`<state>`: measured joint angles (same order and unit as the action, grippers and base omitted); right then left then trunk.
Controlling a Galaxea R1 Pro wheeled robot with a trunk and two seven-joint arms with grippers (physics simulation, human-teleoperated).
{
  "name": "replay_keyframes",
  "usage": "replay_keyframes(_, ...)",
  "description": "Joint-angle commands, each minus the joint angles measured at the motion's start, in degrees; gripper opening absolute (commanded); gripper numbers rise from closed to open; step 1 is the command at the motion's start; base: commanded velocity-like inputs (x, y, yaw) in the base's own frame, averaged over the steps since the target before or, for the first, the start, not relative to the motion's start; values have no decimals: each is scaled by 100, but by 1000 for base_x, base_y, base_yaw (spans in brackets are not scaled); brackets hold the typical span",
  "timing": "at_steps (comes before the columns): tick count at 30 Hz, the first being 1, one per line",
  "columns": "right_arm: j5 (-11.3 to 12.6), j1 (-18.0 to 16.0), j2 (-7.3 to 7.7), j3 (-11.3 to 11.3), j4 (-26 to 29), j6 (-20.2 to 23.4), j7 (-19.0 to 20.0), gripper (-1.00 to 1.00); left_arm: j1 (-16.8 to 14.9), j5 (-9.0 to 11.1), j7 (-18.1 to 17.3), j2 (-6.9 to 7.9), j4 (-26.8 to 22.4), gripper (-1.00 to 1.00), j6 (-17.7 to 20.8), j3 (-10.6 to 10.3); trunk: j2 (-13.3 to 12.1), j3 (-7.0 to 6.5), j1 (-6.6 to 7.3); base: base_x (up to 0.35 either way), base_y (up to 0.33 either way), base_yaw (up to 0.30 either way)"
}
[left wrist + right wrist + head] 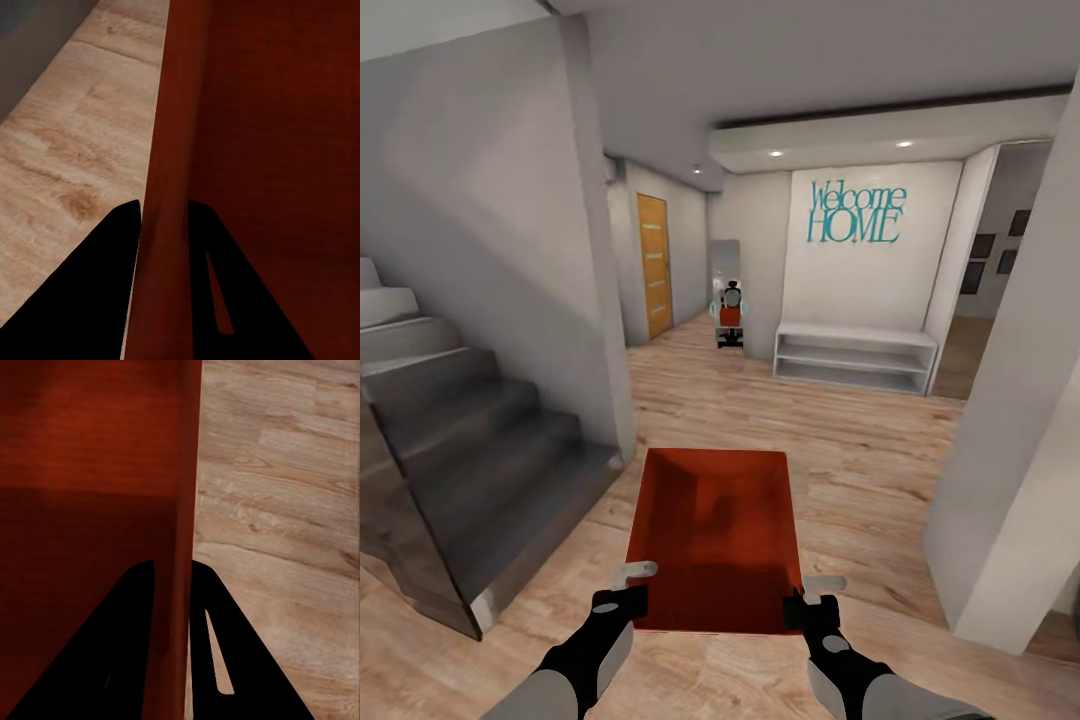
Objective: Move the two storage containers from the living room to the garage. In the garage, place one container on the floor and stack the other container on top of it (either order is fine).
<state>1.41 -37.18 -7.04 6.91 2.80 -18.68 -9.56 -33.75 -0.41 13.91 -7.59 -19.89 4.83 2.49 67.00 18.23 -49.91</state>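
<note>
Currently both jaws, left gripper (628, 588) and right gripper (812, 596), are pinching opposite walls of one storage container (715, 535) at 12 o'clock, risking slippage if either thin-wall grip loosens.

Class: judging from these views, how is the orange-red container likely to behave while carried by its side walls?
The container looks rigid: its walls stay straight under both grippers' pinch. Open and empty, it is probably light. The smooth walls might slip.

Grey forearms end in black wrists, each gripper (628, 587) black with black fingers (634, 570).
</note>
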Motion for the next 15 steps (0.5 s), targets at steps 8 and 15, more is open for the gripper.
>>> replay_keyframes(8, 61, -8, 1, -117, 10, -39, -54, -100, 0, 41, 27, -4, 3, -100, 36, 59, 4, 6, -3, 322, 0, 0)
replay_keyframes(15, 61, -8, 1, -115, 9, -31, -52, -100, 0, 41, 30, -4, 3, -100, 35, 59, 4, 6, -3, 322, 0, 0)
